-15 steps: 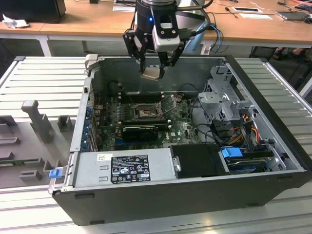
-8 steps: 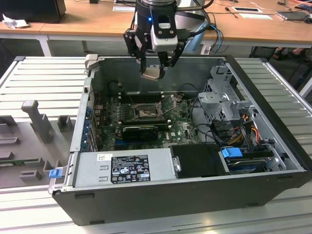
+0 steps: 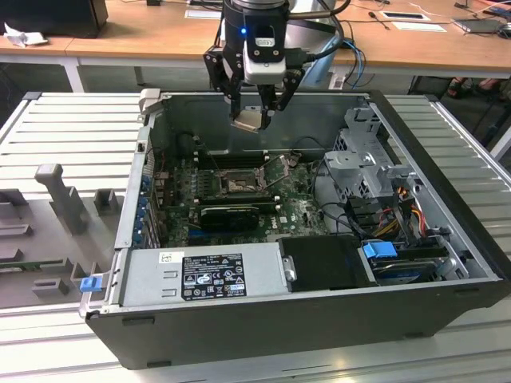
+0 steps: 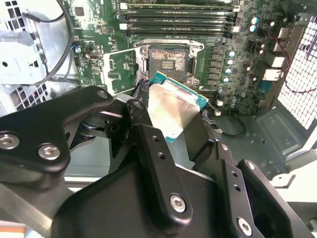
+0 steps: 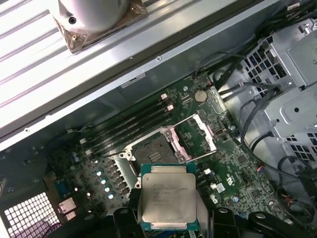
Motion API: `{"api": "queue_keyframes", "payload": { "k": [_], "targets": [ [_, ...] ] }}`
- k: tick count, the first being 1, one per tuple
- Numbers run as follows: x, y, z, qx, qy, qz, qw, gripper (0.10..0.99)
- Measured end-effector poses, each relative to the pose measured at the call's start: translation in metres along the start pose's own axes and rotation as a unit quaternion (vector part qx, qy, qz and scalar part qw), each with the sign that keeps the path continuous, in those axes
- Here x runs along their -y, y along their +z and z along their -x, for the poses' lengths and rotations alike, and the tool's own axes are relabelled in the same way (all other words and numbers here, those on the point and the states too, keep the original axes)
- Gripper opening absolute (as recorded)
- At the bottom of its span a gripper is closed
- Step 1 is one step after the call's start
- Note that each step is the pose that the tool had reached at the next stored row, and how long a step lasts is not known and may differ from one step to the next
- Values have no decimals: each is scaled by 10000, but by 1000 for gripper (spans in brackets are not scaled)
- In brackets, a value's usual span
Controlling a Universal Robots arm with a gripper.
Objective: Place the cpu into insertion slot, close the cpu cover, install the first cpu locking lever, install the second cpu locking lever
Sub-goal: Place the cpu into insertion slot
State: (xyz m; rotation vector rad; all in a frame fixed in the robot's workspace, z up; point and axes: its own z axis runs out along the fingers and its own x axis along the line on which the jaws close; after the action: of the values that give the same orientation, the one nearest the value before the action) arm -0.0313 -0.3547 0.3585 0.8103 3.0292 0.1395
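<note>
Cpu (image 5: 167, 198) sits pinched in my claw (image 3: 254, 116), which is clenched on two of its opposite edges. It is a flat square chip with a pale silvery-beige metal lid carrying faint print, and a thin green border shows all round that lid. In the exterior view it hangs slightly tilted between my fingers, up at the level of the case's open top and touching nothing else.

Below my claw lies the open computer case (image 3: 263, 319), resting on the slatted metal worktop (image 3: 72, 128). Inside it the green motherboard (image 3: 295, 211) covers the floor. The insertion slot (image 5: 153, 151) is a dark square socket with a silvery rim, beneath and just ahead of the chip, and it holds nothing. The cpu cover (image 5: 207, 131), a thin silvery frame with a big window, is swung up and away from the socket, so the slot stands uncovered.

Beyond the socket from my claw run the long dark memory sticks (image 5: 129, 126). The case also holds a black graphics card (image 3: 230, 214), a grey power supply (image 3: 200, 275) along its near wall, and a perforated metal drive cage (image 3: 363, 159) with bundled cables to one side.
</note>
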Motion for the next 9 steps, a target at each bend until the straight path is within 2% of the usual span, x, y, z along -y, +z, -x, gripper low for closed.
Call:
{"api": "queue_keyframes", "payload": {
  "k": [9],
  "targets": [
    [0, 0, 0, 35, 399, 8, 9992, 525]
  ]
}}
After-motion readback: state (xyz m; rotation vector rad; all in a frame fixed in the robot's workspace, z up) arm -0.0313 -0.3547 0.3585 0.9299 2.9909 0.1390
